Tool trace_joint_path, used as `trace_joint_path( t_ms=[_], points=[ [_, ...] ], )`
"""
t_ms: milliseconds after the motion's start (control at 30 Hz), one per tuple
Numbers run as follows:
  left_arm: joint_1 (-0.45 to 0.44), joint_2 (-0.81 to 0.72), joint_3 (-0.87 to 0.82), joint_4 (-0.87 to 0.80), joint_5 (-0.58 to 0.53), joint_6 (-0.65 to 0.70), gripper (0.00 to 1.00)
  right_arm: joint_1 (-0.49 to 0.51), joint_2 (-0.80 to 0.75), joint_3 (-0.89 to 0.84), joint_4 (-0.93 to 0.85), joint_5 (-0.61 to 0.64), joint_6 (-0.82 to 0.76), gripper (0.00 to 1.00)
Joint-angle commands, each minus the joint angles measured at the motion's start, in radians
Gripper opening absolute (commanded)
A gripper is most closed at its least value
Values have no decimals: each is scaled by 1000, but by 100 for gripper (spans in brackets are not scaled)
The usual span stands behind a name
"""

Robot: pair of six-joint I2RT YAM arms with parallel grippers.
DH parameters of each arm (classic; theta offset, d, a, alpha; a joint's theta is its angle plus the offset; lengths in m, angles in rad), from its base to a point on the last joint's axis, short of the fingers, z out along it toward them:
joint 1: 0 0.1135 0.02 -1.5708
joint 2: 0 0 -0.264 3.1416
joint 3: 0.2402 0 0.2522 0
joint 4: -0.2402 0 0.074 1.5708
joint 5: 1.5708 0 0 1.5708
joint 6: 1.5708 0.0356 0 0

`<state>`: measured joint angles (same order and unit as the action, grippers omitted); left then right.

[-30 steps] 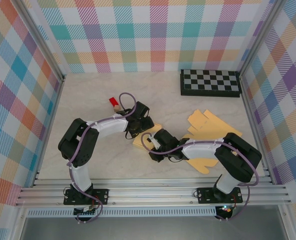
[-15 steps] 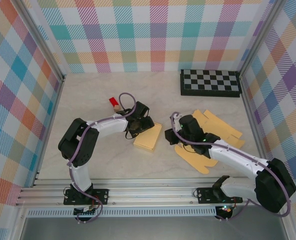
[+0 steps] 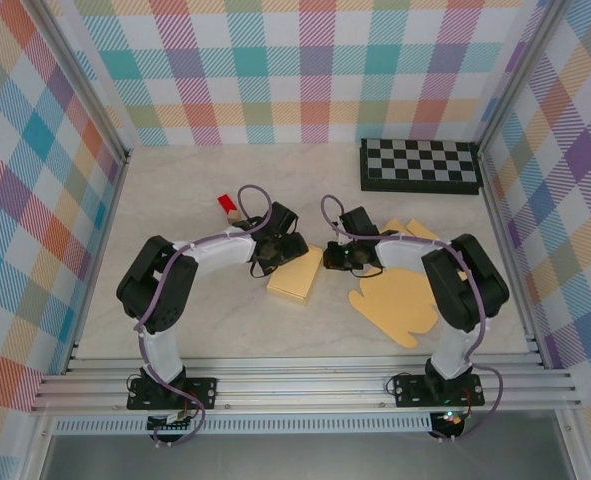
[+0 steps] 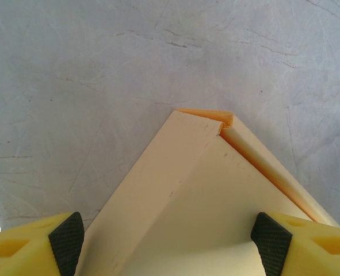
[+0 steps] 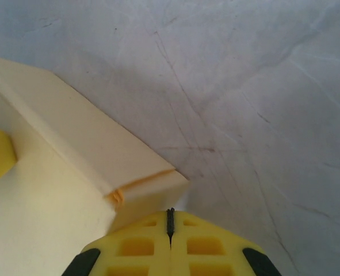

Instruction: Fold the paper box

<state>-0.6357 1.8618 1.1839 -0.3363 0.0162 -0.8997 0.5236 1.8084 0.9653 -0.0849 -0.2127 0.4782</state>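
Observation:
The paper box [image 3: 296, 275] lies folded into a flat, pale yellow block at mid table. My left gripper [image 3: 275, 246] is over its far left end and open: in the left wrist view the black pads [image 4: 66, 241] stand on either side of the box [image 4: 216, 195], well apart, with the box's corner pointing away. My right gripper [image 3: 337, 256] is at the box's far right corner. In the right wrist view its yellow fingers [image 5: 135, 247] are pressed together with nothing between them, right by the corner flap of the box [image 5: 72, 172].
Flat yellow paper cutouts [image 3: 403, 302] lie to the right of the box, partly under the right arm. A black-and-white checkerboard [image 3: 420, 165] sits at the back right. A small red object [image 3: 226, 206] lies behind the left arm. Plaid walls surround the table.
The right arm has swung from the box's near side round to its far right corner, and its jaws have closed. The left gripper and the box have stayed where they were.

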Motion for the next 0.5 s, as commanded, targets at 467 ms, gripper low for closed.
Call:
trace_joint_path(
  t_ms=[467],
  points=[
    [12,114,-2,-143,-17,-13,79,57,-99,-70,33,-91,146,0]
  ],
)
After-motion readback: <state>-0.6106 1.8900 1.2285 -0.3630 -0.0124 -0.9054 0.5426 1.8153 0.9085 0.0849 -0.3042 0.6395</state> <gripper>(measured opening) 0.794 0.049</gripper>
